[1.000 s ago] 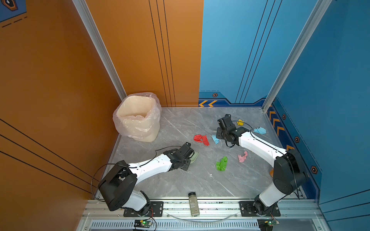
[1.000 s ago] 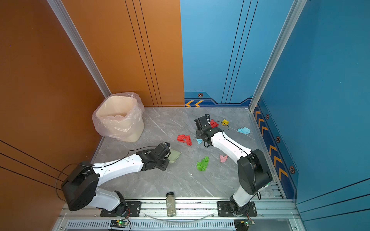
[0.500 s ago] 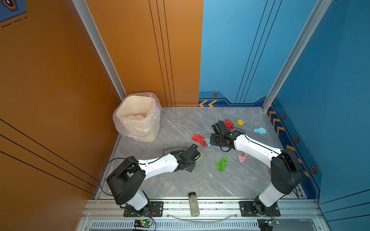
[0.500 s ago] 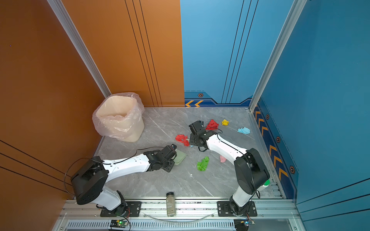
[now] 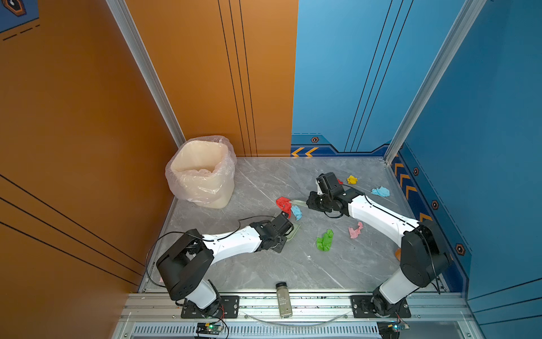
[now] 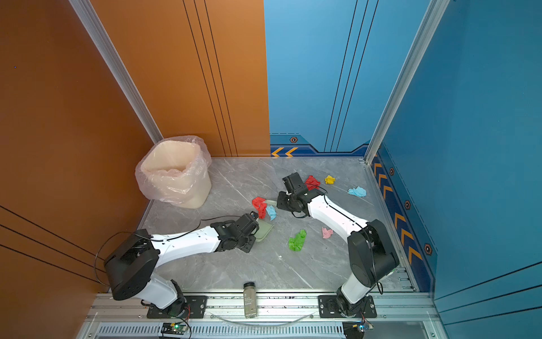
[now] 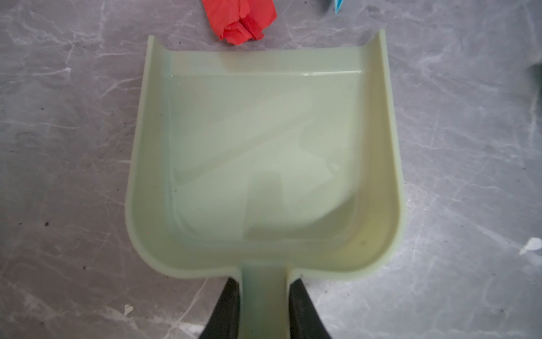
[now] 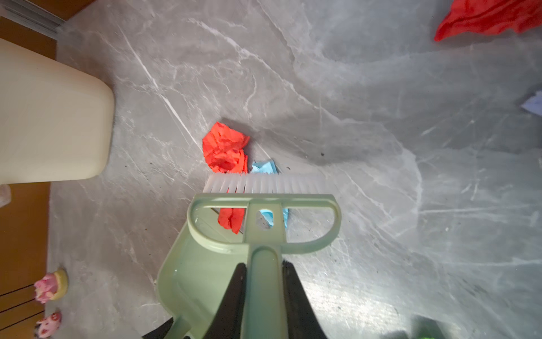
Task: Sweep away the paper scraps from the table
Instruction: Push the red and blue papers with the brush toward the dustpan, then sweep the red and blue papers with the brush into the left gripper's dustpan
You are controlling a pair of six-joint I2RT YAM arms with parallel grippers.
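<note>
On the grey marble table (image 5: 264, 264) lie several paper scraps. A red one (image 5: 284, 204) and a light blue one (image 5: 296, 212) sit just ahead of the open lip of the pale green dustpan (image 7: 264, 146). My left gripper (image 7: 264, 293) is shut on the dustpan's handle. My right gripper (image 8: 264, 276) is shut on the handle of the green brush (image 8: 264, 223), whose white bristles touch those two scraps. Green (image 5: 325, 240), pink (image 5: 355, 230), yellow (image 5: 352, 179), another blue (image 5: 380, 191) and another red scrap (image 6: 312, 182) lie apart on the right. The pan is empty.
A cream bin (image 5: 202, 173) lined with clear plastic stands at the back left. A small bottle (image 5: 283, 299) lies on the front aluminium rail. Two pink pig figurines (image 8: 50, 286) stand near the left wall. Walls close in the back and both sides.
My right gripper swung the brush leftwards, pushing the red and blue scraps toward the dustpan. My left gripper slid the dustpan a little to the right.
</note>
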